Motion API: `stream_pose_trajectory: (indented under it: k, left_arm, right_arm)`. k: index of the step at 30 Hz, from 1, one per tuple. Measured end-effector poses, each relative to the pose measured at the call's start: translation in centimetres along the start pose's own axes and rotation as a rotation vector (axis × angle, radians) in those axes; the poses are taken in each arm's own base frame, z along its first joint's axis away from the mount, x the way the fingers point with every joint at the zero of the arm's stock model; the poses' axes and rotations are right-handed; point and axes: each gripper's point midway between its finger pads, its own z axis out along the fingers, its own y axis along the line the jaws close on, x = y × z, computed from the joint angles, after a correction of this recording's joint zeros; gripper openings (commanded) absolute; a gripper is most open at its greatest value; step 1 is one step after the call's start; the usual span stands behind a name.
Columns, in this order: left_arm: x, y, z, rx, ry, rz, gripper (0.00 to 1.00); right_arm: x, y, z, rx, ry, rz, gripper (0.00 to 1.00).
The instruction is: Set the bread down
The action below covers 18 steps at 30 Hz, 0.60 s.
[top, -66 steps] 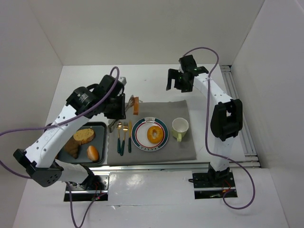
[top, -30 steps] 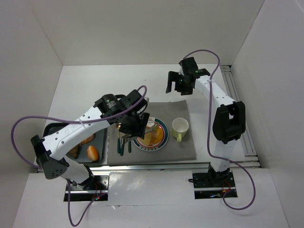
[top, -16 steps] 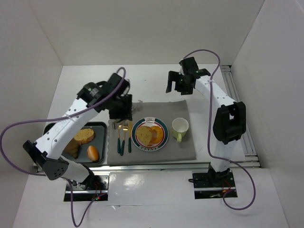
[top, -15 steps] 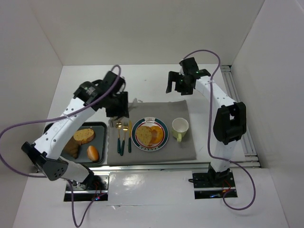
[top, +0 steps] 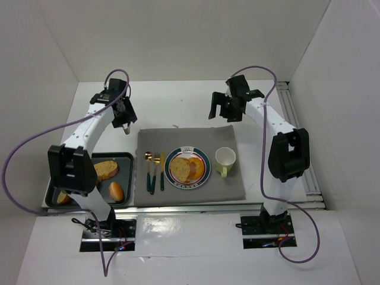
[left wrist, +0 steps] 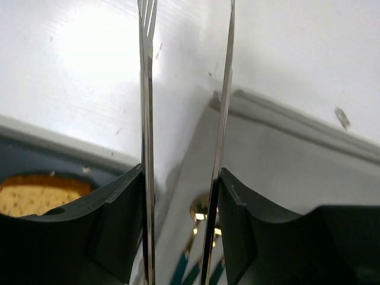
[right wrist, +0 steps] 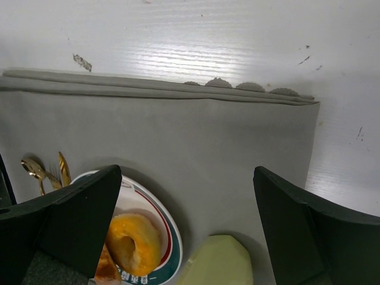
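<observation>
A toasted bread slice (top: pixel 180 170) lies on the striped plate (top: pixel 200 179) beside a yellow ring-shaped bun (top: pixel 196 167); the bun (right wrist: pixel 133 243) and the slice's corner (right wrist: pixel 105 271) also show in the right wrist view. My left gripper (top: pixel 124 122) is part open, holding metal tongs (left wrist: pixel 145 119), whose two blades stand apart with nothing between them, above the table just off the grey mat's far left corner (left wrist: pixel 285 154). My right gripper (top: pixel 223 109) is open and empty above the mat's far edge (right wrist: pixel 178 127).
A dark tray (top: pixel 123 158) at the left holds a bread slice (top: pixel 105 170), a small roll (top: pixel 116 191) and a dark piece (top: pixel 62 197). A spoon, fork and knife (top: pixel 154 172) lie left of the plate. A pale green cup (top: pixel 224 160) stands right of it.
My left arm carried the slice in the tongs to the plate, let it go there, then drew back to the far left. The right arm has barely moved.
</observation>
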Motion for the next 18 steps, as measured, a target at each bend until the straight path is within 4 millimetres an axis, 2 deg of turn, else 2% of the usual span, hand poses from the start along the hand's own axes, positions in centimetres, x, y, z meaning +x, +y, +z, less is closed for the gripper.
stream_pose_trajectory:
  k: [4, 7, 8, 12, 15, 18]
  left_arm:
    - [-0.6, 0.4, 5.5, -0.047, 0.038, 0.006, 0.6]
    - [-1.3, 0.8, 8.6, -0.069, 0.041, 0.014, 0.6]
    - [-1.5, 1.0, 9.5, -0.077, 0.042, 0.015, 0.67]
    - [-3.6, 1.3, 12.5, -0.087, 0.039, 0.039, 0.85]
    - [-5.4, 0.7, 14.3, -0.076, 0.04, 0.044, 0.88]
    - [-6.1, 0.8, 15.3, -0.078, 0.048, 0.047, 0.92]
  right_arm:
    - [0.3, -0.4, 0.2, 0.007, 0.008, 0.009, 0.99]
    - [0.7, -0.6, 0.4, 0.01, 0.016, 0.011, 0.99]
    - [0.8, -0.6, 0.4, 0.012, 0.02, 0.015, 0.99]
    - [1.4, -0.9, 0.5, 0.016, 0.027, 0.021, 0.99]
    - [1.9, -1.3, 0.4, 0.02, 0.034, 0.033, 0.99]
    - [1.8, -1.4, 0.4, 0.027, 0.032, 0.04, 0.99]
